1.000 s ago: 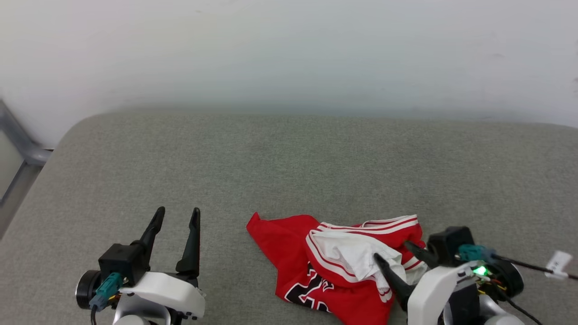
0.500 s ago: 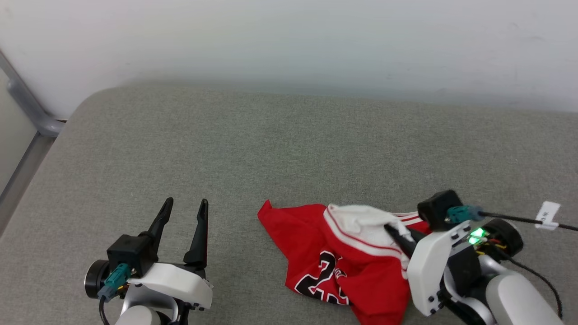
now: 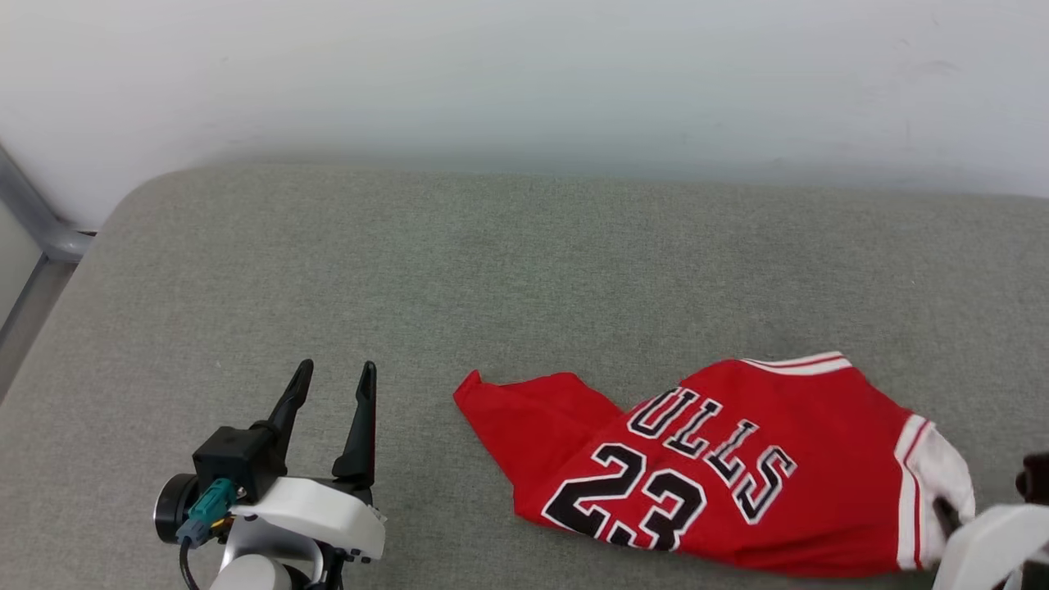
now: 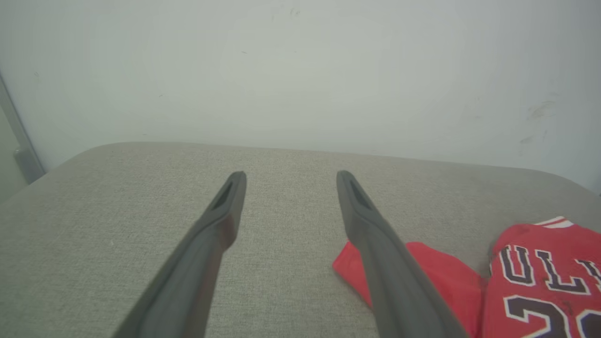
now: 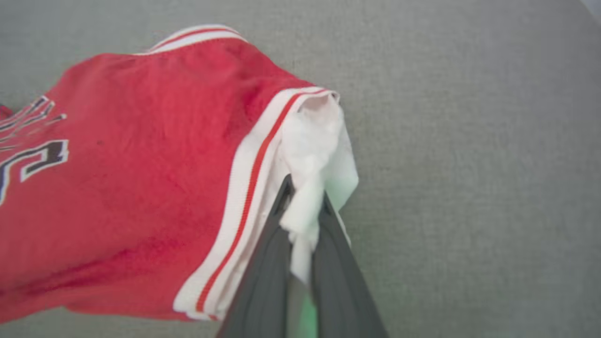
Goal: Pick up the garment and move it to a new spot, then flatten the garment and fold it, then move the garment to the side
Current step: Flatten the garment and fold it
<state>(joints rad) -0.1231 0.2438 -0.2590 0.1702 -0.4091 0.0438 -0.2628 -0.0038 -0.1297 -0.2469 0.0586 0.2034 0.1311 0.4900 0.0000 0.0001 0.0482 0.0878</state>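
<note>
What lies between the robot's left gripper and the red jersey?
Nothing but bare grey cushion. In the head view, the open left gripper stands apart from the garment, with just the fabric surface between them.

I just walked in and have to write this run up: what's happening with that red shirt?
The robot's right gripper is shut on the white sleeve of the red jersey. The jersey is stretched across the grey padded surface, number and lettering facing up. It isn't flat yet: its left end is rumpled. The left gripper hangs open and empty to the jersey's left, not touching it.
</note>
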